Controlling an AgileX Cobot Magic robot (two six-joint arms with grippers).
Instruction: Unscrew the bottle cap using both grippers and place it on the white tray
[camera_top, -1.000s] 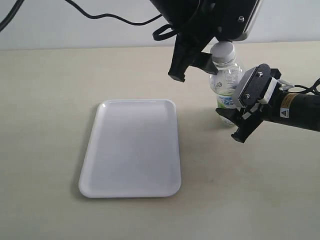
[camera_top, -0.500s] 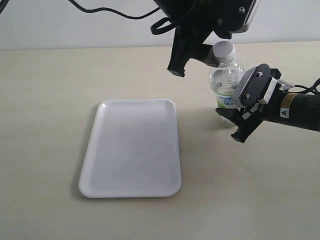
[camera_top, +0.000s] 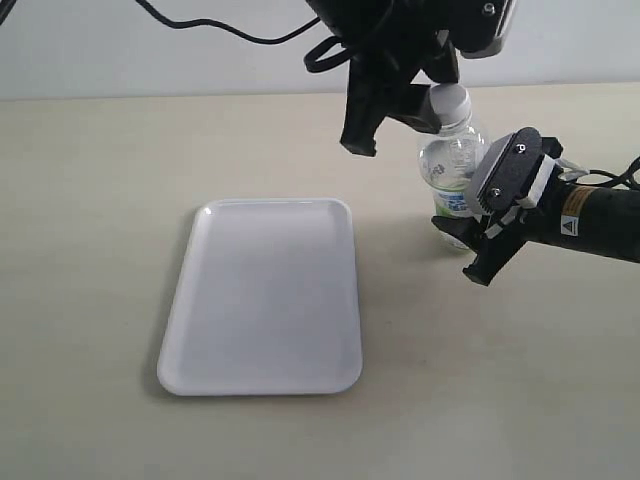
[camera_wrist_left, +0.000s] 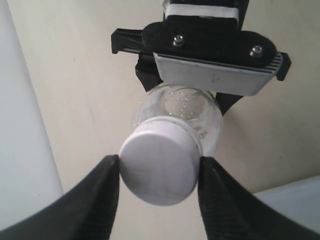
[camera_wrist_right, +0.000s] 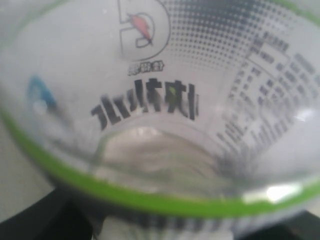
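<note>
1. Bottle cap (camera_wrist_left: 157, 170): white and ribbed, it sits on the neck of the bottle (camera_wrist_left: 177, 105), directly between the jaws of the left gripper (camera_wrist_left: 159, 166).
2. In the left wrist view the two black fingers (camera_wrist_left: 107, 192) meet the cap's outline on both sides, so the jaws stand narrow. Whether they press on it I cannot tell.
3. Only that view shows the cap's flat top nearly face-on. The exterior view gives its side and, at a slant, its top, with one black finger just beside it.
4. Below the left jaws, the right gripper (camera_top: 465, 245) has its jaws closed on the bottle's labelled lower body. The exterior view shows it reaching in side-on, with its grey-white block (camera_top: 510, 170) uppermost.
5. The right wrist view shows only the blurred label with its green band, close between those jaws. It does not take in the cap.
6. The white tray (camera_top: 262, 300) lies flat on the bench (camera_top: 100, 200), well apart from both pairs of jaws. It is on the far side of the left jaws from the right gripper. Only the exterior view shows it whole.
</note>
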